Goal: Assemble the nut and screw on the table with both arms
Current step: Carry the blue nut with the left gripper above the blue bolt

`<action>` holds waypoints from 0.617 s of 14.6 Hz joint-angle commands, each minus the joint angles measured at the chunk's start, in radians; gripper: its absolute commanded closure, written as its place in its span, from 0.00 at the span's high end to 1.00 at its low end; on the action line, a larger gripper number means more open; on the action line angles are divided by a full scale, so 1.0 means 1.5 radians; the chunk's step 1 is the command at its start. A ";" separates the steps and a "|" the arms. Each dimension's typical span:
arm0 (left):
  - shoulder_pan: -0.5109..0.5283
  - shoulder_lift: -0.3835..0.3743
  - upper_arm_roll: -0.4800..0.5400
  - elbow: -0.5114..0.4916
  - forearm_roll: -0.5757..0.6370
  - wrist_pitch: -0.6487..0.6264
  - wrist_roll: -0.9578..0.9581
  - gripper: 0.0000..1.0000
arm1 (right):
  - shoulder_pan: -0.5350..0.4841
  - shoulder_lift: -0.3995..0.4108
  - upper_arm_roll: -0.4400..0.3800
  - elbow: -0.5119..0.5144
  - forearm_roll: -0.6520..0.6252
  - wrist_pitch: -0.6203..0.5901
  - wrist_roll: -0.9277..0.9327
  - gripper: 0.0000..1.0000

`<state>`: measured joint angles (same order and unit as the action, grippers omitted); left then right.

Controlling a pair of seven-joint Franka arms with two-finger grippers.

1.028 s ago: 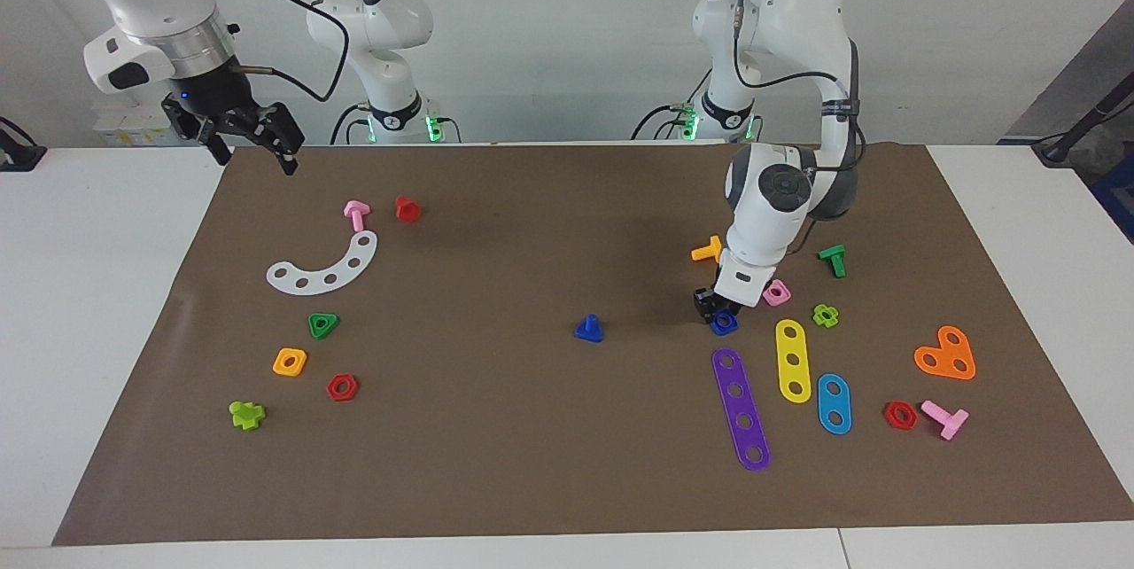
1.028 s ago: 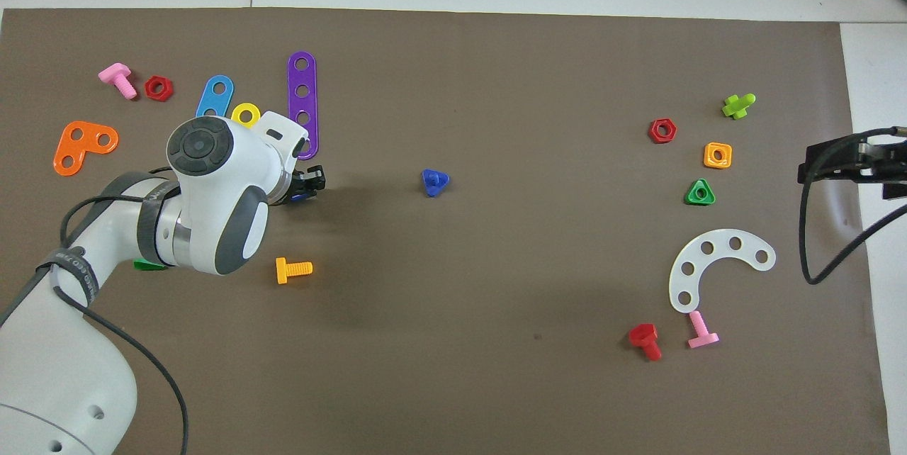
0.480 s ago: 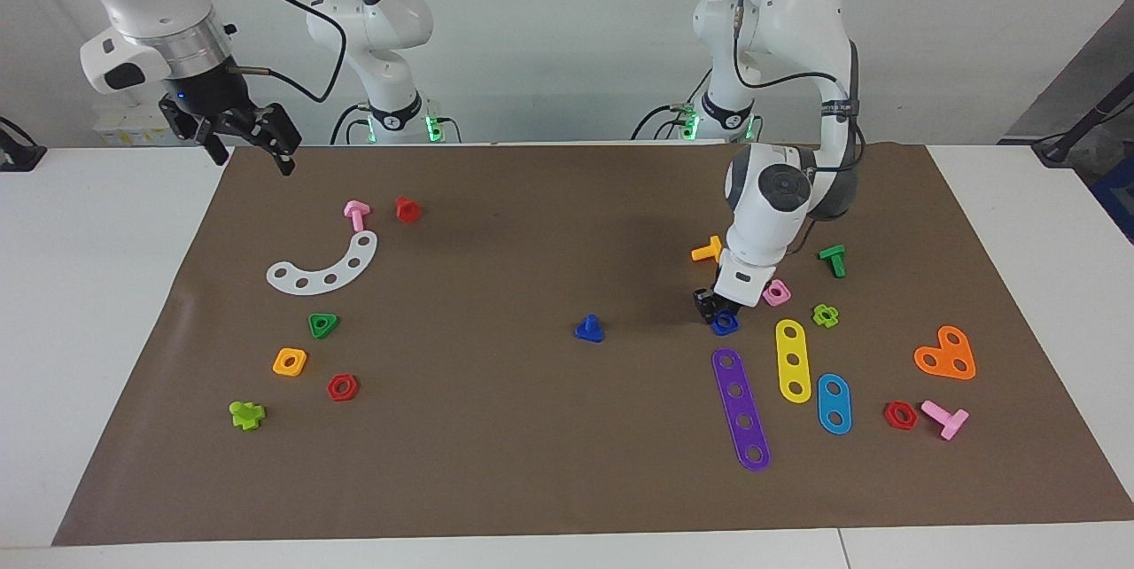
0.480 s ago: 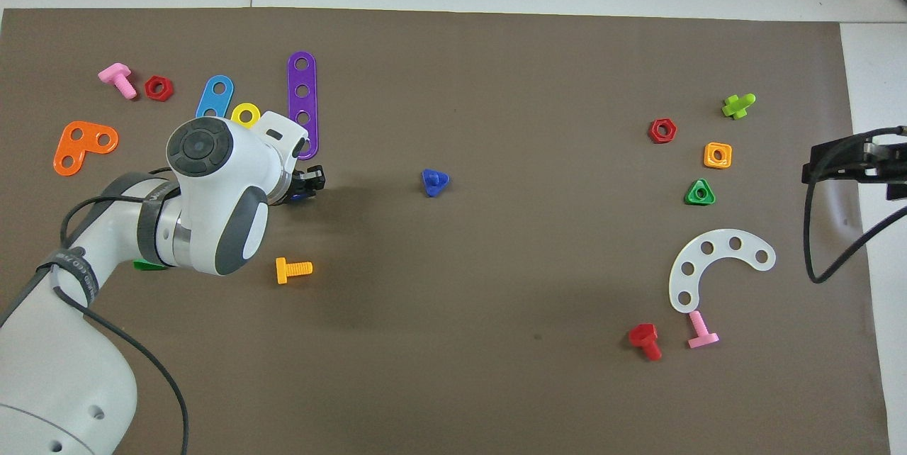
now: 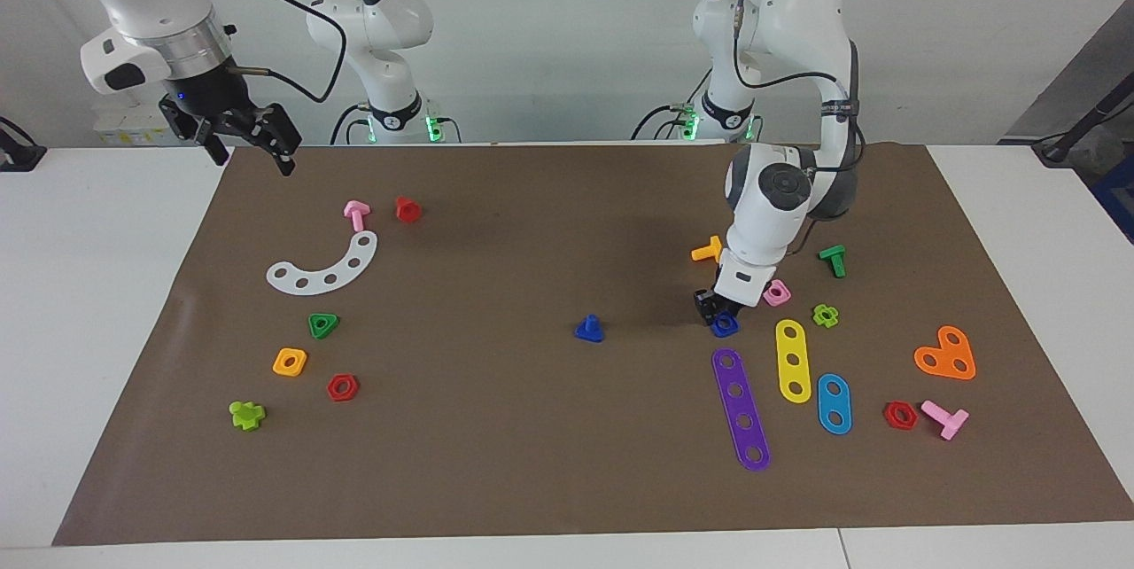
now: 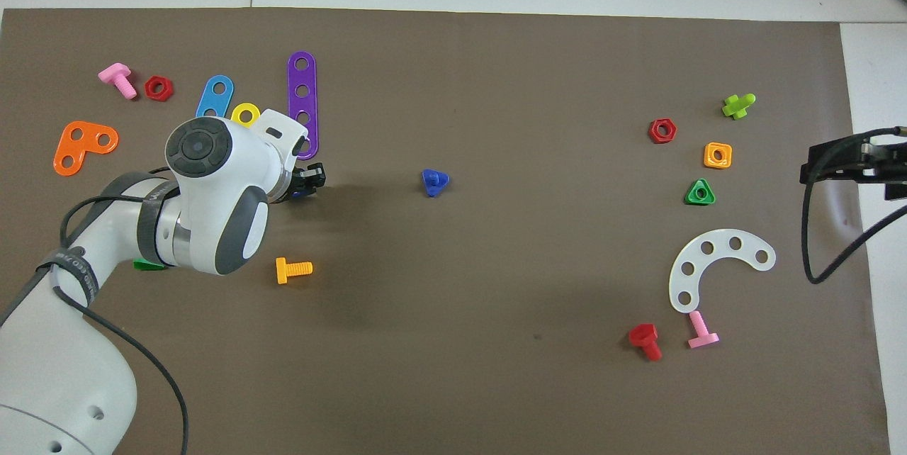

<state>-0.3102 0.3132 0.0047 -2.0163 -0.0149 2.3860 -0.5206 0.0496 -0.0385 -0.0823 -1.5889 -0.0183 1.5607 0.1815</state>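
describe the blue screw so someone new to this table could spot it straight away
Start at the big brown rectangular sheet covering the white table and look near its middle. The small dark-blue plastic screw stands there alone on its flat triangular head, stubby stem up. Its only colour match, the dark-blue square nut, has a hole and lies at the left gripper.

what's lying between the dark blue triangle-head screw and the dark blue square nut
Nothing: in the facing view only bare brown sheet separates the dark-blue triangular-headed plastic screw from the dark-blue square plastic nut at the left hand.
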 commanded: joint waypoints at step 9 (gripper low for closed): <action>-0.144 0.076 0.010 0.250 -0.020 -0.145 -0.042 0.22 | 0.002 -0.008 -0.001 -0.007 0.010 -0.009 -0.011 1.00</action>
<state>-0.4741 0.3572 0.0015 -1.7476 -0.0203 2.2147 -0.5450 0.0513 -0.0385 -0.0818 -1.5893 -0.0183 1.5606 0.1815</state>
